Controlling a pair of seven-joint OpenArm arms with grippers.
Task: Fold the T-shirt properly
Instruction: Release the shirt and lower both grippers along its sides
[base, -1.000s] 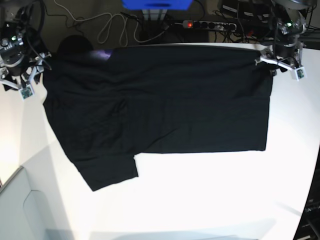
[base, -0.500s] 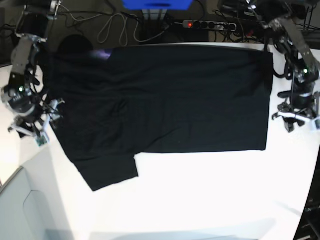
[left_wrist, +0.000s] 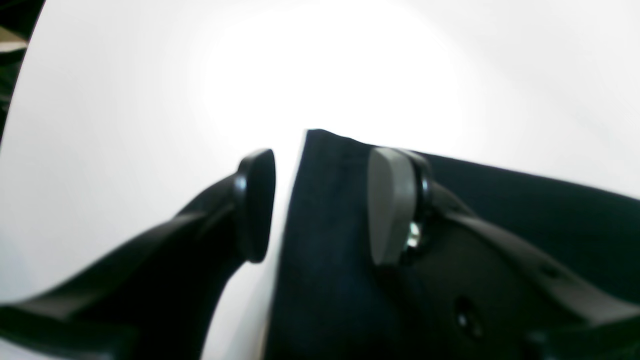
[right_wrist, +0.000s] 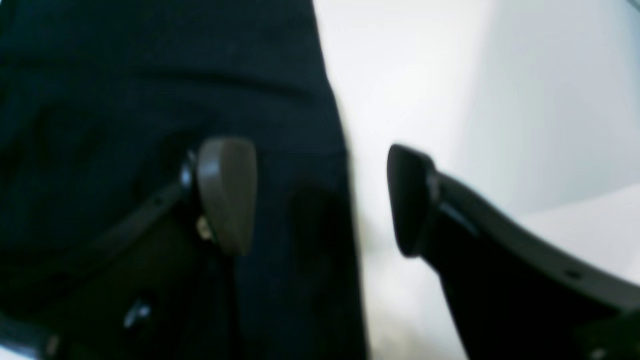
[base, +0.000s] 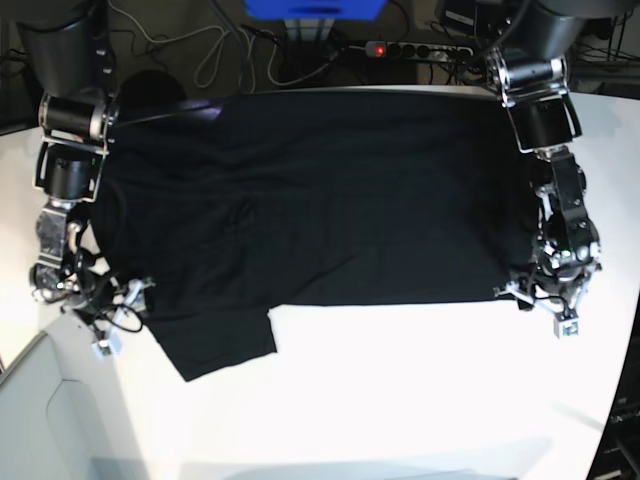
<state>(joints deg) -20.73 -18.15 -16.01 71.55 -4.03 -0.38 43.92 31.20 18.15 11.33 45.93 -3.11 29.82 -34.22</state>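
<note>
The T-shirt (base: 330, 195) is spread flat, dark side up, across the upper and middle part of the white tabletop (base: 400, 390), with one sleeve jutting toward the lower left of the base view. Since the earlier pictures, both arms have been brought down from the far corners at the top of the frame to the near edge of the cloth: the left gripper (base: 545, 305) is now set at the hem corner at the right of the frame, the right gripper (base: 112, 318) beside the sleeve at the left. In each wrist view the jaws are parted with the cloth edge lying between them, one finger over fabric and the other over bare tabletop; nothing is clamped yet, though blur makes contact hard to judge. The cloth itself appears unmoved. A grasp of the near edge for the next fold is probably being prepared.
</note>
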